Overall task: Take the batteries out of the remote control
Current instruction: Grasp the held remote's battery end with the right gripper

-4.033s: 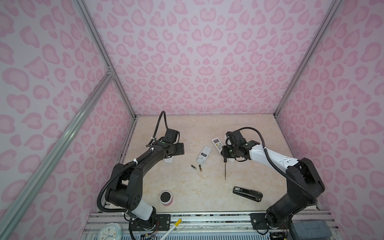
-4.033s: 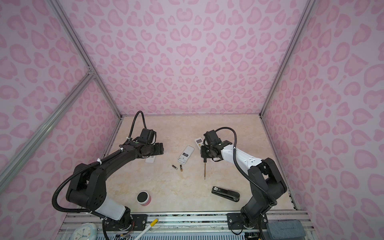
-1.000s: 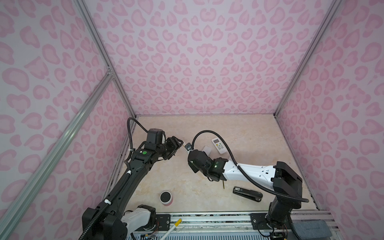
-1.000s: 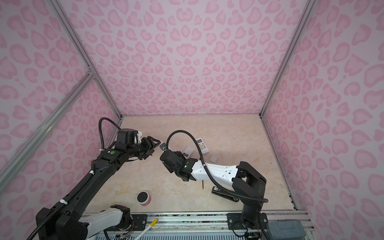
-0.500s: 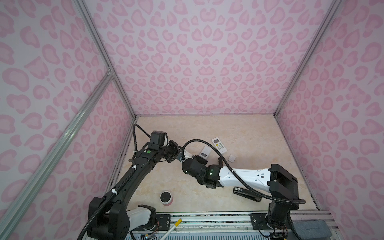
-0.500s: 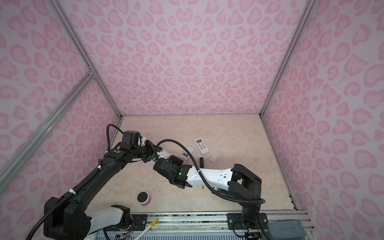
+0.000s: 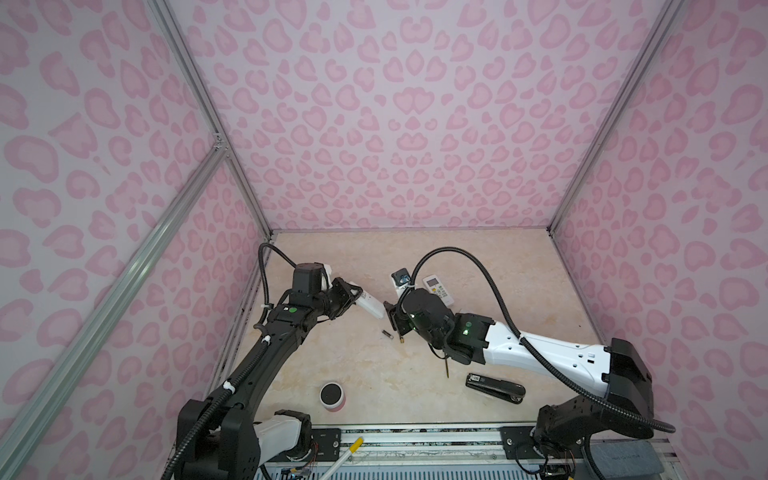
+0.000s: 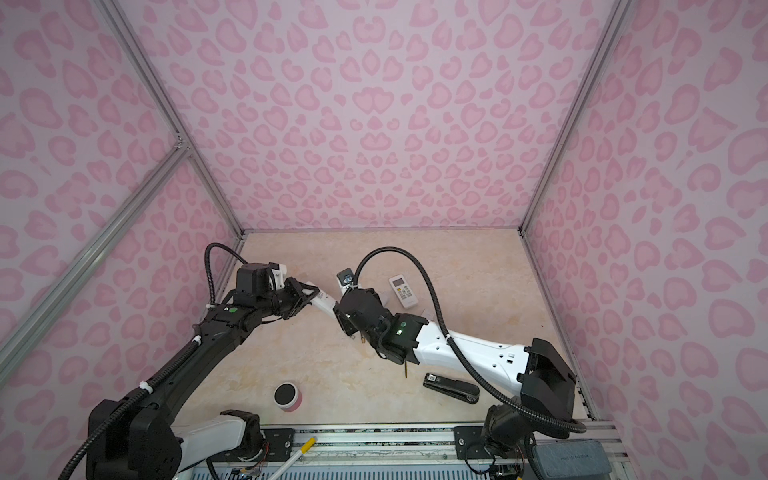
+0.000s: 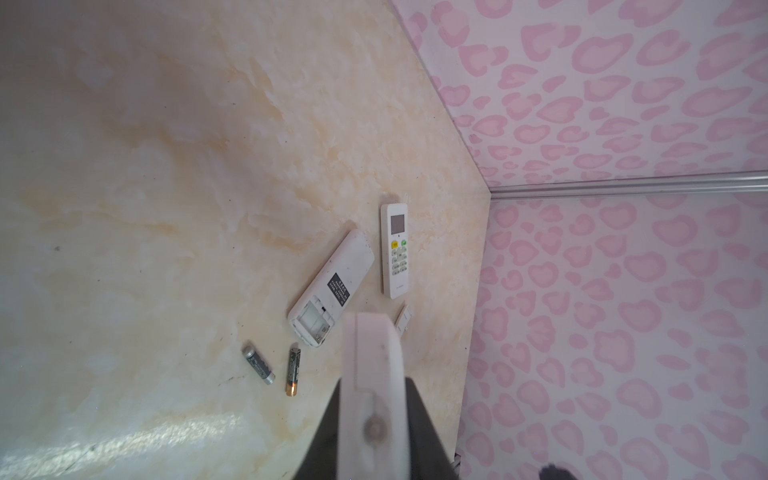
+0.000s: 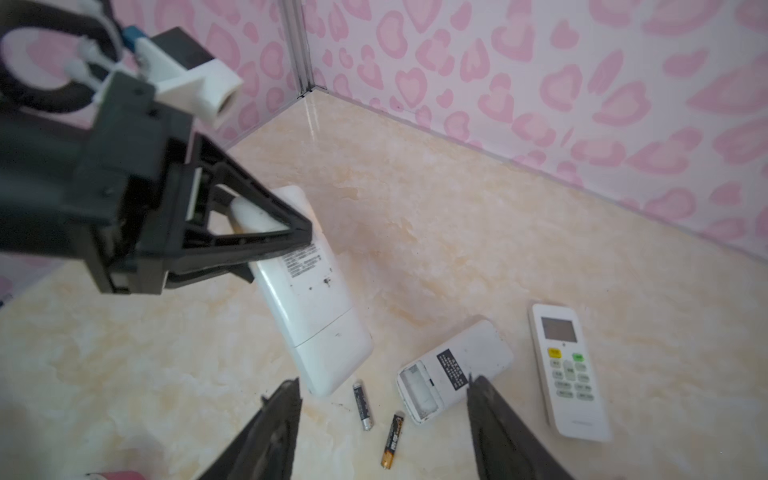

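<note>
The left gripper [image 10: 286, 249] has its jaws clamped on a white remote [image 10: 316, 307], and the right gripper [image 10: 382, 380] holds its jaws apart over the batteries [image 10: 363, 405].

Beige marbled worktop [image 7: 498, 266], walled at back and both sides. Near the middle: white remote [image 9: 331, 286] lying face down, battery bay uncovered. Just beside its open end, close together but not touching: silver-ended battery [image 9: 258, 365] and gold-ended battery [image 9: 293, 371]. Alongside, toward the back edge: second remote [image 7: 438, 290], face up, with small white cover [image 9: 404, 318] near it. Near the front edge: black stapler [image 7: 494, 387] toward the right, pink cup [image 7: 332, 397] with dark top toward the left. Thin screwdriver shaft [image 7: 447, 369] partly hidden.
</note>
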You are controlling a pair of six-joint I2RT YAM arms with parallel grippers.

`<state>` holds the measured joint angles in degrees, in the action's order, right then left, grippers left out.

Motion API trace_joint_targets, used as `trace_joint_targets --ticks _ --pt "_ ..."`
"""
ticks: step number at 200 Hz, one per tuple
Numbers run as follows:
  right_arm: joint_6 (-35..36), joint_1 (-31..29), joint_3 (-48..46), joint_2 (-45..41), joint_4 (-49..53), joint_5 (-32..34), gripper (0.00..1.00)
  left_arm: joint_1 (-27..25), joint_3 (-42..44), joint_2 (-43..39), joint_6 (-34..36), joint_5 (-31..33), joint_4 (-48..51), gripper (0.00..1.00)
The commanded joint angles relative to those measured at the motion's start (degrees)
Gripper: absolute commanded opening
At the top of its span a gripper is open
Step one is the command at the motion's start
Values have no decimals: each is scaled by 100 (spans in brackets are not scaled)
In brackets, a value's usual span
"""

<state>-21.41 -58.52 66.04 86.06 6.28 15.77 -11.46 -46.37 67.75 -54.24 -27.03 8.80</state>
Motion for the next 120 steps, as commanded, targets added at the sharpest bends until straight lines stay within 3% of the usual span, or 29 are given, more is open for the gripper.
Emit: trace_joint_targets --ticks 1,20,75,120 --pt "-1972 520 -419 10 -804 -1835 64 16 342 -232 234 -269 -1560 4" --pt "-2516 875 -761 147 -1746 -2694 64 6 606 -309 137 -515 -2251 4" --pt "-3387 1173 -848 578 -2595 -3457 63 14 986 -462 -108 -742 -3193 4" --pt "-4093 1269 -1083 921 -3527 -3849 47 13 1034 -454 -257 -787 -3398 4"
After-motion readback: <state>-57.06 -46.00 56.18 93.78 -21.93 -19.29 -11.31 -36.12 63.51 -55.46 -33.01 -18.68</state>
